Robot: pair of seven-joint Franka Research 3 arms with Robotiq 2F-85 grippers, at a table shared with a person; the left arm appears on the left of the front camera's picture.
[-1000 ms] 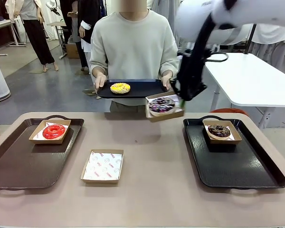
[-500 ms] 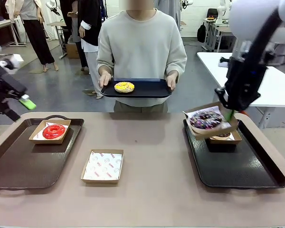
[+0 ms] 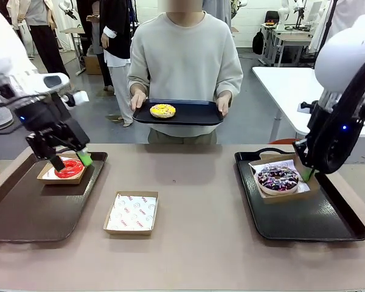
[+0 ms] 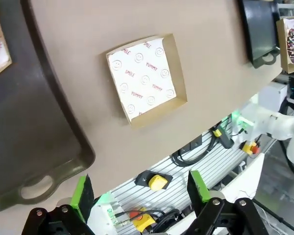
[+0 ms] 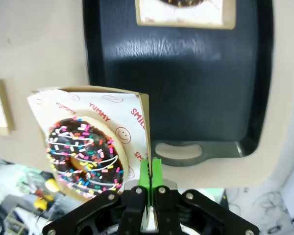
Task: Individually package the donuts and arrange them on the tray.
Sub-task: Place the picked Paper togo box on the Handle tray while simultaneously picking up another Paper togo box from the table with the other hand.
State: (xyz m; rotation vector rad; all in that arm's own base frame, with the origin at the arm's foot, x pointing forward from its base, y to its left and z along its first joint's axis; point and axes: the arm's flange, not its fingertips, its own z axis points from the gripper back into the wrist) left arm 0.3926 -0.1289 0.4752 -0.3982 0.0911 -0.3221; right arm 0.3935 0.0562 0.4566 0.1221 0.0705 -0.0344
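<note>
My right gripper [image 3: 306,174] is shut on the side wall of a paper-lined box holding the purple-brown donut [image 3: 278,177] with white drizzle and sprinkles, held over the black right tray [image 3: 316,219]. In the right wrist view the pads [image 5: 156,171] pinch the box wall beside that donut [image 5: 83,155]; the chocolate donut's box [image 5: 179,14] sits at the tray's far end. My left gripper [image 3: 71,162] hangs open high up and well to the side of the red donut [image 3: 69,171] in its box on the brown left tray [image 3: 30,213]. A person holds a black tray [image 3: 194,113] with the yellow donut [image 3: 163,111].
An empty paper-lined box [image 3: 131,212] lies on the table between the trays, also seen in the left wrist view as the same empty box [image 4: 144,78]. The person stands at the far edge. A white table [image 3: 292,91] stands behind on the right.
My right arm has swung right and down, carrying the boxed donut from near the person's tray to above the right tray. My left arm has come in from the left but is high up and well to the side of the red donut.
</note>
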